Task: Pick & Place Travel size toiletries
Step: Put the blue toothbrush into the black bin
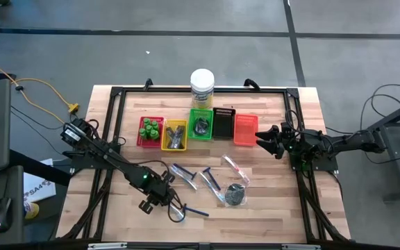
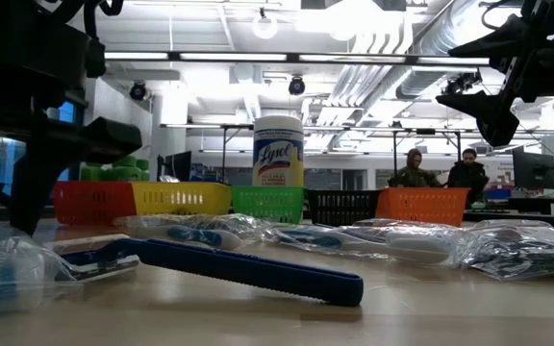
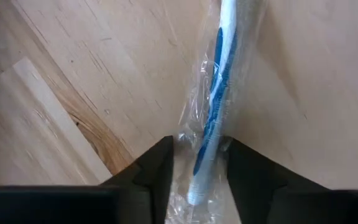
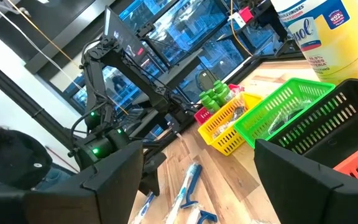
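My left gripper (image 3: 197, 168) straddled the clear-sleeved stick (image 3: 216, 99), its long axis running straight ahead between my fingers (image 3: 154, 171), which were closing on it but not yet clenched.

Green pots (image 1: 150, 128) fill the red tray; sleeved sticks (image 1: 235, 169), blue razors (image 1: 209, 179) and a dark bundle (image 1: 236, 194) lie scattered on the desk (image 1: 269, 208).

A light wooden plank desk (image 1: 269, 215) with a black metal frame (image 1: 186, 91) is set on a grey concrete floor (image 1: 186, 55) crossed by dark lines. A yellow cable (image 1: 44, 87) is laid over the floor. Bright ceiling lamps (image 2: 264, 26) and pale ducts (image 2: 431, 38) are seen overhead. Two seated people (image 2: 440, 173) are seen far behind.
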### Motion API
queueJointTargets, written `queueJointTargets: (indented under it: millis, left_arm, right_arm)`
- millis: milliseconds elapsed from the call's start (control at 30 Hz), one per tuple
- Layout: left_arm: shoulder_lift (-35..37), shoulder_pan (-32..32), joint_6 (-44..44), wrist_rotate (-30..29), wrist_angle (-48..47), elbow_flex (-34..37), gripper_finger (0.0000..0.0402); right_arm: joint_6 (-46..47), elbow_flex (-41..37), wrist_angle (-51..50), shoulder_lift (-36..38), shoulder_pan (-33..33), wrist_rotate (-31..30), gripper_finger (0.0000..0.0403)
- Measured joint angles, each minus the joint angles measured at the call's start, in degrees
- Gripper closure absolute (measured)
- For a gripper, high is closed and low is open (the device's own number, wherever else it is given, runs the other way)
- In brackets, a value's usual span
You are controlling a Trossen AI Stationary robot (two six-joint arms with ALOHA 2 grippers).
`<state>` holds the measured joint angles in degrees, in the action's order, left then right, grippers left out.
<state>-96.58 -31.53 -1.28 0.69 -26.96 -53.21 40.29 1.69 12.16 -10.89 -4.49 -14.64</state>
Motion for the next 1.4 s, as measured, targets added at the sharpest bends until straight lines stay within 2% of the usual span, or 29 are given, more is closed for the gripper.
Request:
queueJointTargets:
  millis: [167, 400, 567, 767, 900, 1133, 1267, 1400]
  left_arm:
    - [-1.8, -0.2, -0.9, 1.9, 0.5, -0.2, 0.0309]
    - [-2.9, -0.4, -1.1, 2.5, 1.9, -0.1, 0.0322]
    - [-2.9, -0.3, 0.8, 2.6, 2.2, -0.1, 0.0382]
    - [-2.7, -0.4, 3.6, 3.3, 6.7, -0.1, 0.0385]
    - [0.5, -0.4, 8.1, 2.8, 5.4, 0.4, 0.0387]
    - [12.4, 1.1, 14.6, -6.3, 8.7, 0.1, 0.0387]
    - [17.6, 4.6, 16.6, -12.8, 10.3, -2.0, 0.0387]
    - [19.6, 9.6, 16.3, -14.8, 10.3, -4.7, 0.0387]
  right_arm:
    - [0.0, 0.0, 0.0, 0.0, 0.0, 0.0, 0.0109]
    - [0.0, 0.0, 0.0, 0.0, 0.0, 0.0, 0.0109]
    - [0.0, 0.0, 0.0, 0.0, 0.0, 0.0, 0.0109]
    - [0.0, 0.0, 0.0, 0.0, 0.0, 0.0, 0.0109]
    - [0.0, 0.0, 0.0, 0.0, 0.0, 0.0, 0.0109]
    - [0.0, 0.0, 0.0, 0.0, 0.0, 0.0, 0.0109]
    - [0.0, 0.0, 0.0, 0.0, 0.0, 0.0, 0.0109]
    - [0.0, 0.0, 0.0, 0.0, 0.0, 0.0, 0.0109]
